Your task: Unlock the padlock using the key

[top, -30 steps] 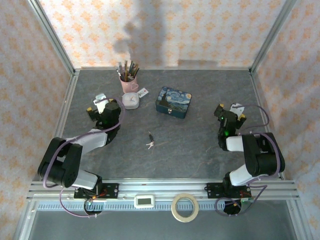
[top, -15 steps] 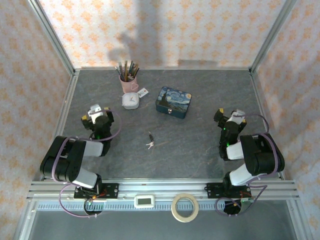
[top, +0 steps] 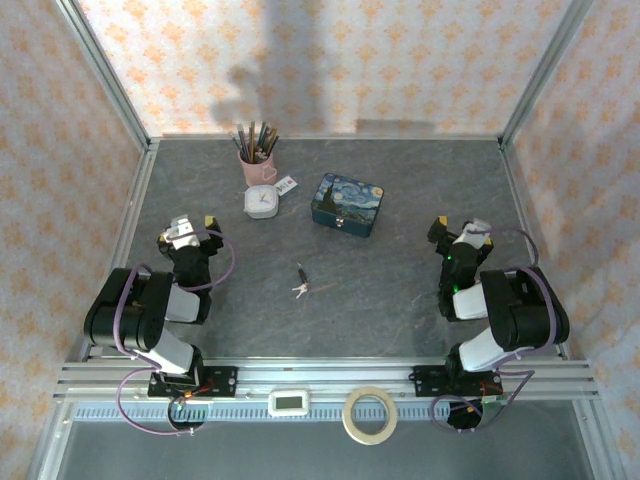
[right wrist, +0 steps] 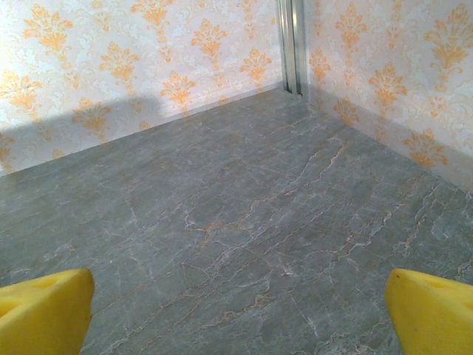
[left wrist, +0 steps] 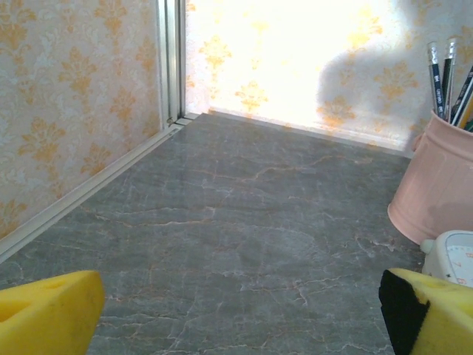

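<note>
The tiny dark padlock (top: pixel 300 271) lies on the grey tabletop near the middle, with the small bunch of silvery keys (top: pixel 300 291) just in front of it, touching or nearly so. My left gripper (top: pixel 188 230) sits pulled back at the left, open, well apart from both. My right gripper (top: pixel 460 230) rests at the right, open too. In the left wrist view the yellow fingertips (left wrist: pixel 46 312) stand wide apart over bare table, gripper (left wrist: pixel 240 325) empty. The right wrist view has the yellow fingertips (right wrist: pixel 431 312) spread as well, gripper (right wrist: pixel 238 318) empty.
A blue starry-night box (top: pixel 347 204) stands behind the padlock. A pink pencil cup (top: pixel 255 162), a small white clock (top: pixel 261 201) and a white tag (top: pixel 286 185) are at the back left; cup (left wrist: pixel 442 185) and clock (left wrist: pixel 452 257) sit right of my left gripper. Tape roll (top: pixel 369 414) lies on the front rail.
My left arm has drawn back from near the white clock toward the left near side. My right arm pulled back a little earlier and has since held still. Padlock and keys have not moved.
</note>
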You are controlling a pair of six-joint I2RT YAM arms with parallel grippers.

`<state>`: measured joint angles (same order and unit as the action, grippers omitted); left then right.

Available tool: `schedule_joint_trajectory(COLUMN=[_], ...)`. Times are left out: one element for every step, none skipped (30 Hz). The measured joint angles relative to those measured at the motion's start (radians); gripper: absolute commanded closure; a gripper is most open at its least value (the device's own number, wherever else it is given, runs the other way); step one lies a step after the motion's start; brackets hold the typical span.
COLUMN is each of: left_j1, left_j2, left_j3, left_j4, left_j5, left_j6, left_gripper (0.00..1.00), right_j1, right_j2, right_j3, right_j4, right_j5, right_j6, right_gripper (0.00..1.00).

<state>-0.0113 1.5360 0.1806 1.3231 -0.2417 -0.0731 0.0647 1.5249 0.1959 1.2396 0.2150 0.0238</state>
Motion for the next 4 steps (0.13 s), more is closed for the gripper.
schedule_joint_trajectory(left_j1=[0.0, 0.0, 0.0, 0.0], left_j2=[0.0, 0.0, 0.0, 0.0], left_j3=[0.0, 0.0, 0.0, 0.0], left_j4=[0.002, 0.004, 0.006, 0.007], left_j5=[0.0, 0.001, 0.002, 0.003], left_j6=[0.0, 0.0, 0.0, 0.0], left_gripper=[0.03, 0.02, 0.02, 0.03], right_j1=[0.0, 0.0, 0.0, 0.0], right_j2=[0.0, 0.0, 0.0, 0.0], right_j3=[0.0, 0.0, 0.0, 0.0], right_j4=[0.0, 0.0, 0.0, 0.0], right_j5=[-0.001, -0.003, -0.003, -0.003], right_j6=[0.0, 0.0, 0.0, 0.0], right_gripper=[0.0, 0.0, 0.0, 0.0])
